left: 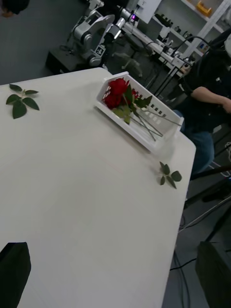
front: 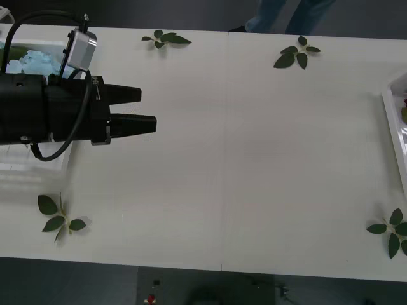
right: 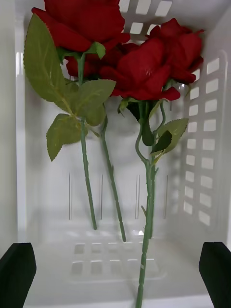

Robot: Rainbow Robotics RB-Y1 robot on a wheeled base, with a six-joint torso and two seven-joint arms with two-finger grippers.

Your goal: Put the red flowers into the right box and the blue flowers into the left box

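Note:
The red flowers lie inside the right box, blooms toward its far wall and stems toward my right gripper. That gripper hangs open over the box with nothing between its black fingers. The left wrist view shows the same red flowers in the right box near the far table corner. My left gripper is open and empty above the table's left part, just beside the left box. The blue flowers lie in that box, partly hidden by the left arm. A sliver of the right box shows at the right edge.
Flowerless leaf sprigs lie on the white table: one at the back, another at the back right, one at the front left and one at the front right. The table's front edge runs close below them.

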